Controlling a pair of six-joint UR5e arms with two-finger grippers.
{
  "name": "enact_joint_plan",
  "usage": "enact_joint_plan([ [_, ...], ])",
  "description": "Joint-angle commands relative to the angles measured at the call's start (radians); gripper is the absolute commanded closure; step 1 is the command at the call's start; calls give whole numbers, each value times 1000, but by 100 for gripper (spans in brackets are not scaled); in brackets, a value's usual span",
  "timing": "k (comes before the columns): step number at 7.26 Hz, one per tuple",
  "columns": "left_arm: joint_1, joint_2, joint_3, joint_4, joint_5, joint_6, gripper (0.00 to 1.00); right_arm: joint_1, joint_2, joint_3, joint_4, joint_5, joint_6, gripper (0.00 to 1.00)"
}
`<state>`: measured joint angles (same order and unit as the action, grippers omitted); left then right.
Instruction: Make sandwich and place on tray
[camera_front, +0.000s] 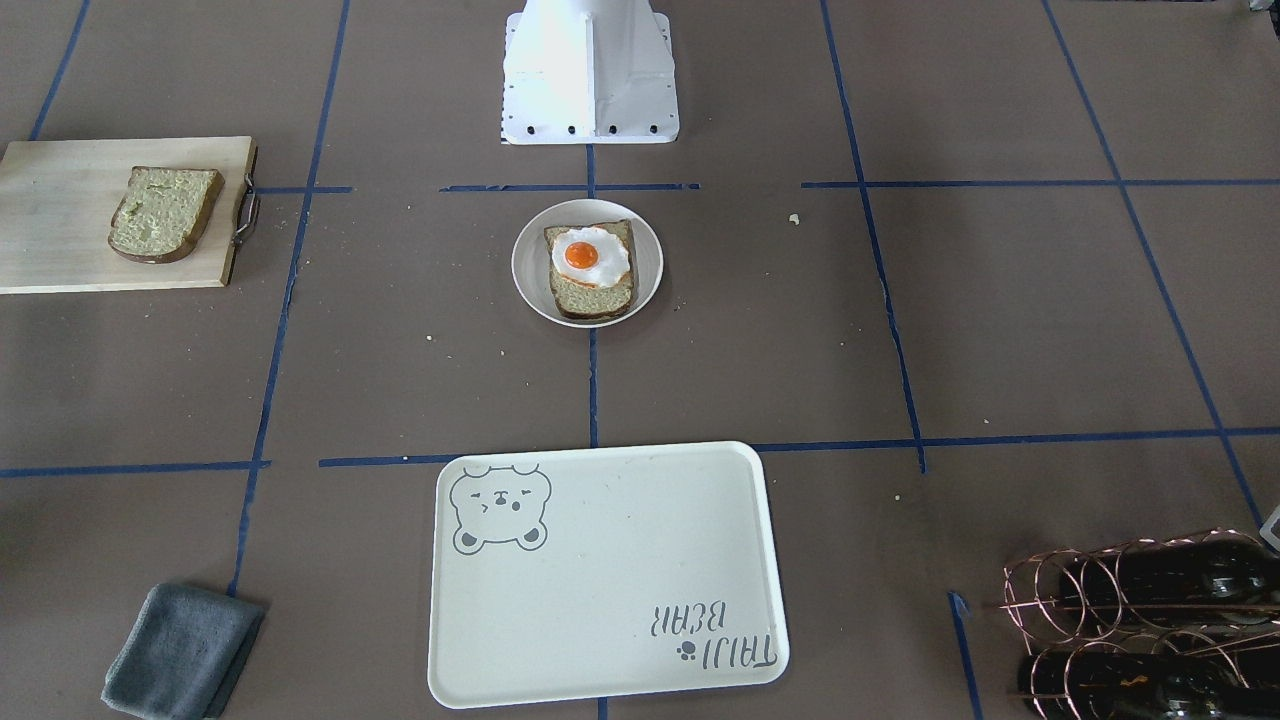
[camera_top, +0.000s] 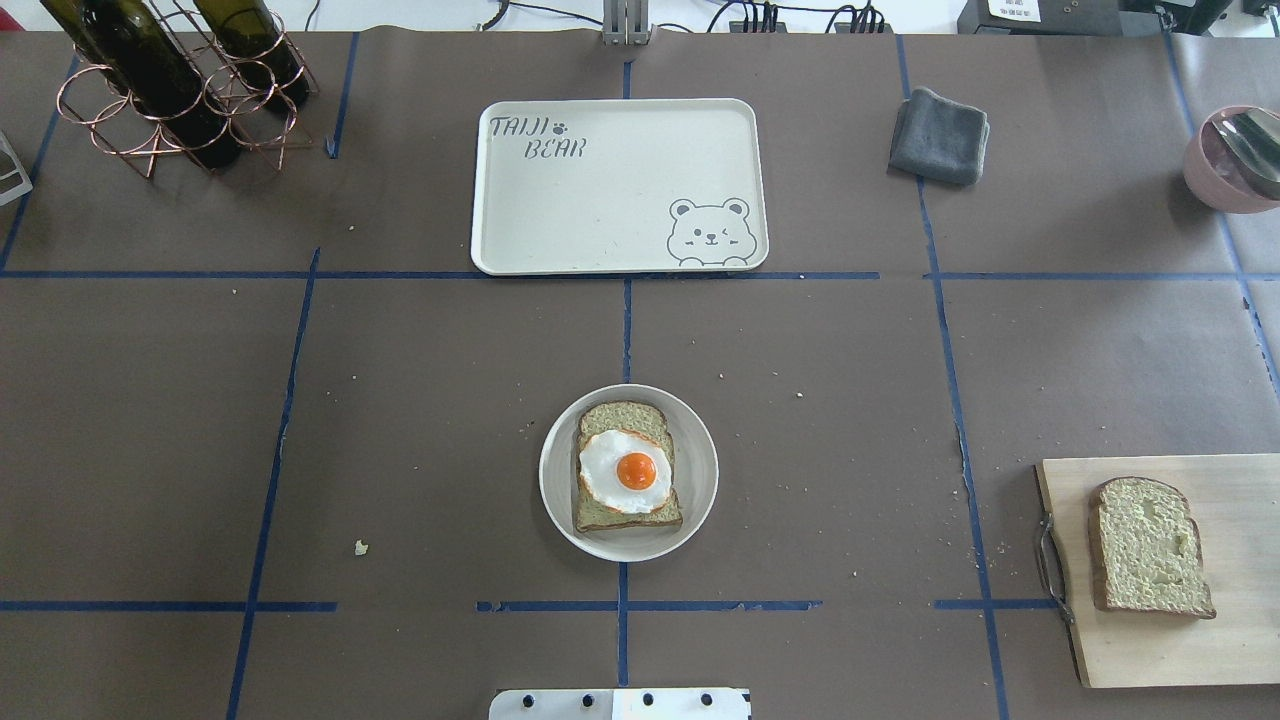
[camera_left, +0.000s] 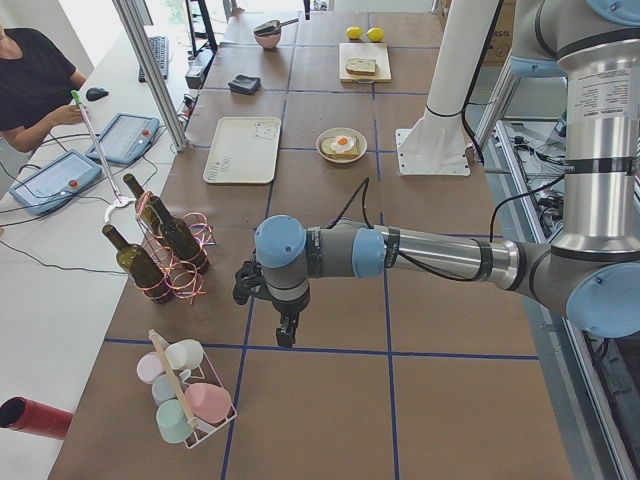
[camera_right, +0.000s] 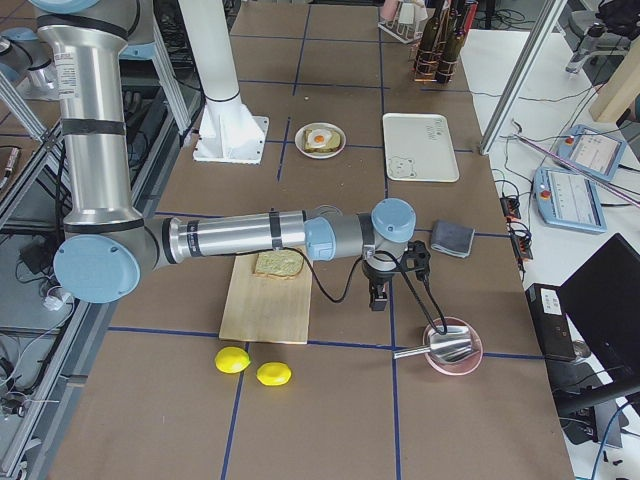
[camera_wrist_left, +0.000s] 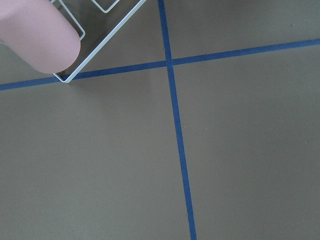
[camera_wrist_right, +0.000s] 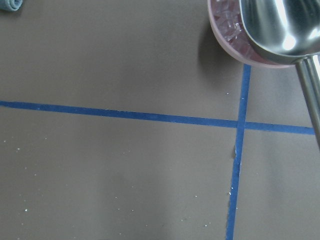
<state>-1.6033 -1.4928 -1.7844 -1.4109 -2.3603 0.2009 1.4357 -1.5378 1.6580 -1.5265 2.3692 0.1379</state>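
**Half a sandwich, and both arms far away**

One bread slice (camera_top: 622, 416) lies on the round plate (camera_top: 556, 470), with the fried egg (camera_top: 627, 470) on top. The other bread slice (camera_top: 1145, 545) lies on the wooden board (camera_top: 1230, 640), well apart. The tray (camera_top: 600, 200) sits close to the plate. The left gripper (camera_left: 286, 337) hangs near the bottles (camera_left: 150, 250). The right gripper (camera_right: 377, 300) hangs near the pink bowl (camera_right: 455, 358). I cannot tell if either gripper is released or clenched.

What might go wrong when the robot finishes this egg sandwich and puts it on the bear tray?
1. The fried egg only rests on the bottom slice, so setting the second slice down crooked might push it off.
2. The second slice lies flat on the cutting board, so it may be hard to grip.
3. The plate is small and round; it might tilt on the way to the tray.
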Motion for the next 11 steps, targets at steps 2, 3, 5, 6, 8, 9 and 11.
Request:
enact_joint_plan([
  [2, 2, -9, -9, -2, -5, 32, 0, 0, -22, 23, 28, -18, 12, 0],
  [3, 3, -9, -7, -3, -4, 32, 0, 0, -39, 38, 28, -13, 20, 0],
  [5, 6, -12, -16, -19, -8, 32, 0, -3, -80, 92, 29, -16, 25, 0],
  [6, 8, -17, -23, -34, -10, 19, 0, -55, -141, 188, 28, -15, 26, 0],
  [8, 10, -5, 12, -127, -106, 22, 0, -171, -254, 328, 40, -5, 128, 0],
  [9, 10, -3, 28, -131, -128, 23, 0, -296, -275, 329, 174, -8, 349, 0],
  [11, 11, -3, 25, -134, -131, 23, 0, -383, -411, 316, 523, -25, 661, 0],
])
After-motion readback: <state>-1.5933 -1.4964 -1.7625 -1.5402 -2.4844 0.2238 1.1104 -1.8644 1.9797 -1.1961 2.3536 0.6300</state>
